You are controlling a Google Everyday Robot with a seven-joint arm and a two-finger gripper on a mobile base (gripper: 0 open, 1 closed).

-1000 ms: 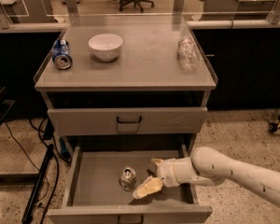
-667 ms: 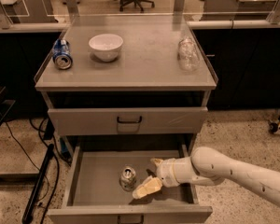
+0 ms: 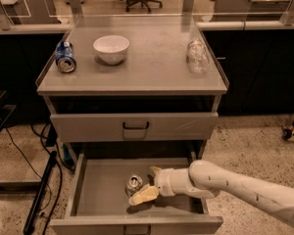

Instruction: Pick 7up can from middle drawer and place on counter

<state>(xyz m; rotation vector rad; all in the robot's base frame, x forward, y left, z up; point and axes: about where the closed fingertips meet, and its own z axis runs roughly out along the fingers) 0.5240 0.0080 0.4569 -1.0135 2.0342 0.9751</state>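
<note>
You'll find the 7up can [image 3: 134,183] in the middle drawer [image 3: 102,190], near the centre of its floor and close to the front wall; its silver top faces up, long axis about vertical; the gripper [image 3: 142,185] sits at its 3 o'clock, fingers spread wide around it, contact not discernible; bare floor lies at the can's 9 o'clock; on the counter [image 3: 152,75] a blue can [image 3: 64,58] and a white bowl [image 3: 111,48] sit at 10 and 11 o'clock, a clear jar [image 3: 198,57] at 2 o'clock; the front strip lies bare.
</note>
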